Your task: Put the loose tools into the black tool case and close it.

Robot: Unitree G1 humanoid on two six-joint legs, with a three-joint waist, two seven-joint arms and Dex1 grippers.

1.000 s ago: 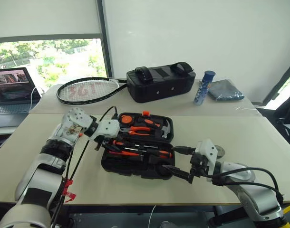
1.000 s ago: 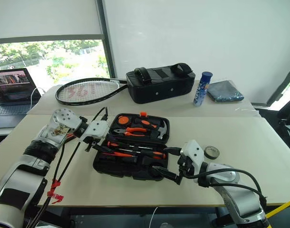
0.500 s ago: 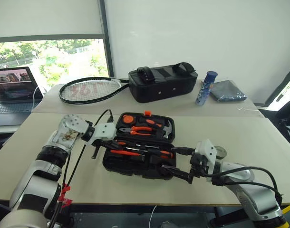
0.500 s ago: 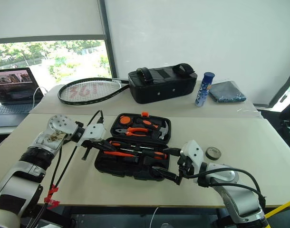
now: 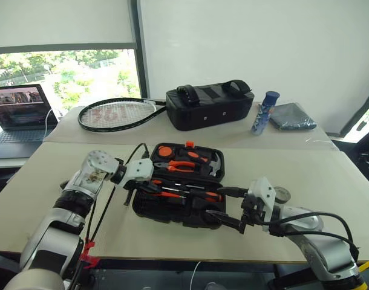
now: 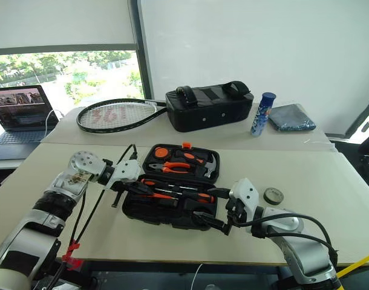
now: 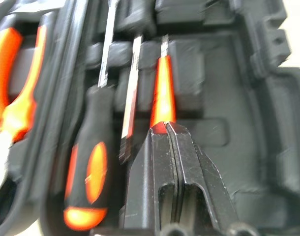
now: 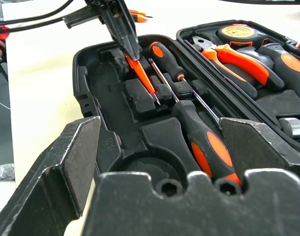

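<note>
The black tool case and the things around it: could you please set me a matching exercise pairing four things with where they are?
Things:
1. small all-orange tester screwdriver
2. small grey tape roll
3. orange-handled steel pliers
4. black padded bag with straps

Places:
A. on the far table, beside the black-framed racket
B. loose on the near table, right of the flat black moulded-plastic tool case
C. in the case's far half
D. pinched in the left gripper, its fingers shut, at the case's near half

Pairs: 1-D, 2-B, 3-C, 4-A.

Tape roll right of case (open).
</note>
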